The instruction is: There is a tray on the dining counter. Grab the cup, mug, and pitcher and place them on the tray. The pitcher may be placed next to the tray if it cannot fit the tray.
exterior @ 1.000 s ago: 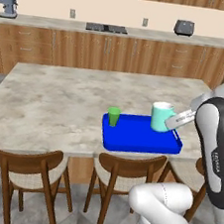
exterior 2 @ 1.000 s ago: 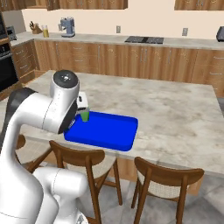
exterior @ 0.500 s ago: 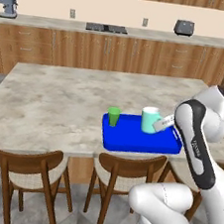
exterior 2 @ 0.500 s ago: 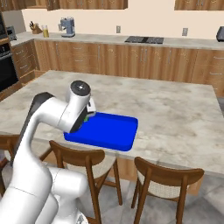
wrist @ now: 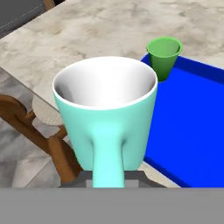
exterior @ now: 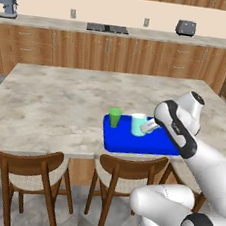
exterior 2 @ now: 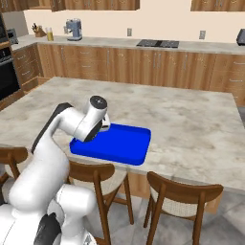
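The claw (exterior: 152, 126) is clenched on the handle of the mug (exterior: 139, 124), holding it upright. In the hand view the mug (wrist: 106, 122) sits right in front of the claw, its handle running straight down toward the fingers. It is mint teal outside, smooth and glossy, with a plain white inside and a thin white lip; nothing can be seen in it. The body narrows slightly toward the base.

From the left base view the mug is over the near-left part of the tray (exterior: 146, 145); whether its base touches the tray floor or hangs just above it cannot be told. The tray is a flat bright blue rectangle with a low raised rim and rounded corners, lying under and beyond the claw on the worktop (exterior: 61, 103), near its front edge. In the right base view the tray (exterior 2: 122, 143) spreads out to the far side of the claw, while the arm's wrist hides the mug.

The cup (exterior: 114, 118) stands just beyond the mug from the claw, apart from it, at the tray's far-left corner. It is a small bright green tumbler without a handle, tapering toward its base. In the hand view the cup (wrist: 164, 57) stands upright at the tray's rim (wrist: 192, 113); whether it is on the tray or just beside it is hard to tell.

Wooden chairs (exterior: 31, 175) stand below the worktop's front edge, beneath the claw.
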